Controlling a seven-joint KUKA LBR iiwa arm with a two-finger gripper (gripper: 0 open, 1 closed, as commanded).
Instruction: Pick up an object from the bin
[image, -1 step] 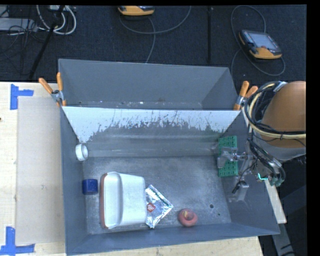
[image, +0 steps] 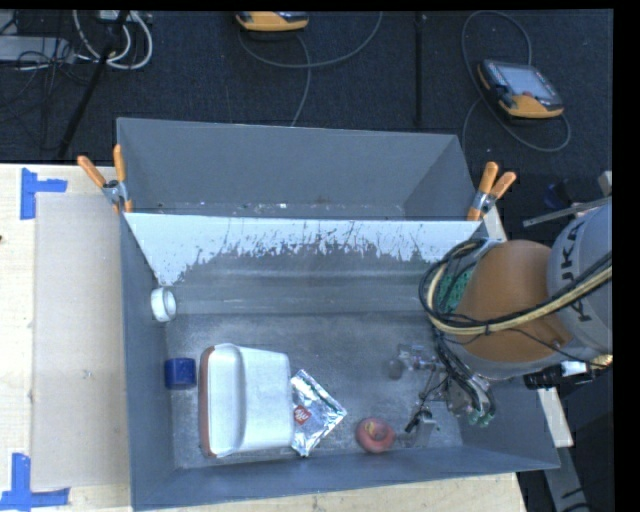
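Camera view, looking down into the grey metal bin (image: 150, 420): the arm enters from the right, its orange-brown wrist cover and looped cables hanging over the bin's right side. The gripper (image: 408, 396) is low over the right part of the bin floor; its two fingers appear spread apart, one toward the far wall and one toward the near wall, with nothing but bare floor between them. The small red rounded object (image: 375, 434) lies on the floor near the near wall, just left of the nearer finger (image: 414, 426) and not between the fingers; whether they touch cannot be told. Being roughly round, it shows no clear long axis or pointing direction. Just left of it lies a crumpled silver foil packet (image: 315, 412), one corner pointing toward the red object, resting against a white rectangular plastic tub with a reddish rim (image: 243, 400), whose long axis runs from the far wall toward the near wall. Left of the tub sits a small blue block (image: 180, 373), and beyond it, against the left wall, a short white cylinder (image: 163, 303).
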